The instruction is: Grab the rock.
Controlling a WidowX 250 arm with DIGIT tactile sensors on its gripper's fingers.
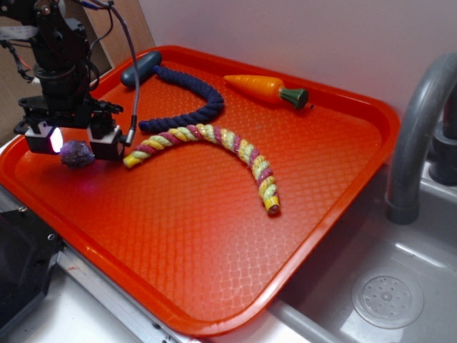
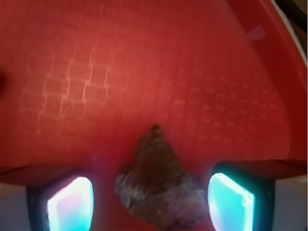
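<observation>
The pincer (image 1: pixel 77 143) stands wide, its glowing pads either side of the rock (image 1: pixel 76 153) near the red tray's (image 1: pixel 214 236) left edge, gaps showing on both sides; closing could go badly. The lumpy stone may twist or squirt out; the striped rope (image 1: pixel 214 146) lies just beside and might snag.

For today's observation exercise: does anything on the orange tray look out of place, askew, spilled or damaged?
Nothing looks spilled or broken. The rock sits between the open gripper's fingers, with gaps on both sides in the wrist view. The multicoloured rope, blue rope and toy carrot lie loosely on the tray, all intact.
</observation>
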